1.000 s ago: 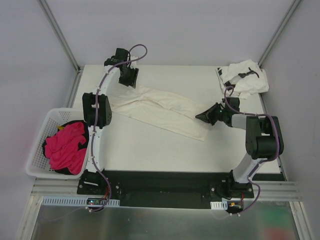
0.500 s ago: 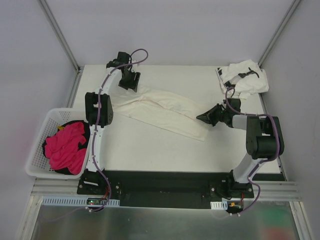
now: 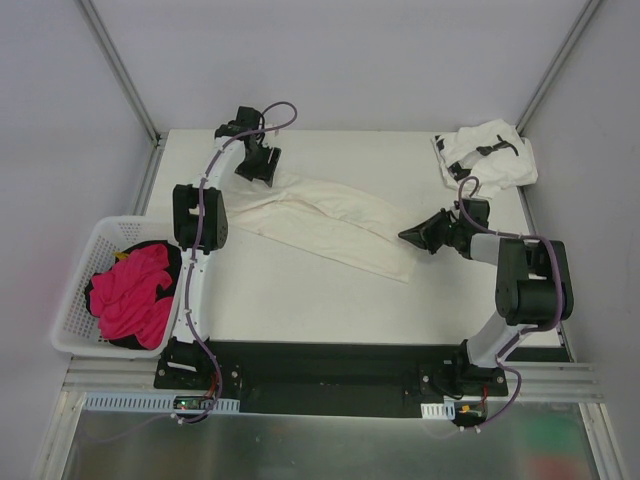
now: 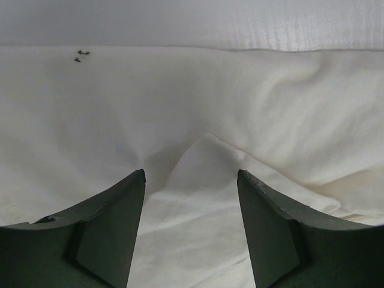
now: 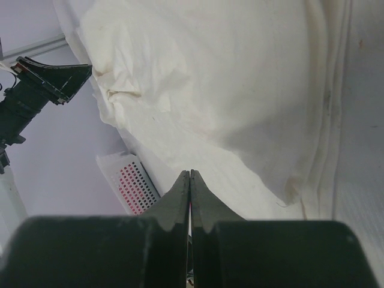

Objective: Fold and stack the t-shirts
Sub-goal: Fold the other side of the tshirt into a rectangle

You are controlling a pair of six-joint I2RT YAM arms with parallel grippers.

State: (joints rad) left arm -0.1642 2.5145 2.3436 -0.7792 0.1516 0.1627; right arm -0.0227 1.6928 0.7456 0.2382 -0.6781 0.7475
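I count two shirts on the counter (image 3: pixel 300 300): one cream t-shirt (image 3: pixel 330 225) spread long, one printed t-shirt (image 3: pixel 490 155) loosely folded. Left pincer (image 4: pixel 191 173) gapes wide; right pincer (image 5: pixel 189 173) is closed, empty.

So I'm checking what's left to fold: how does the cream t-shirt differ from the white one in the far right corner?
The cream t-shirt lies stretched in a long band across the middle of the table; the white t-shirt sits folded in a compact bundle. The cream t-shirt is plain, while the white t-shirt shows black marks. Both are pale cloth, lying apart, not yet stacked.
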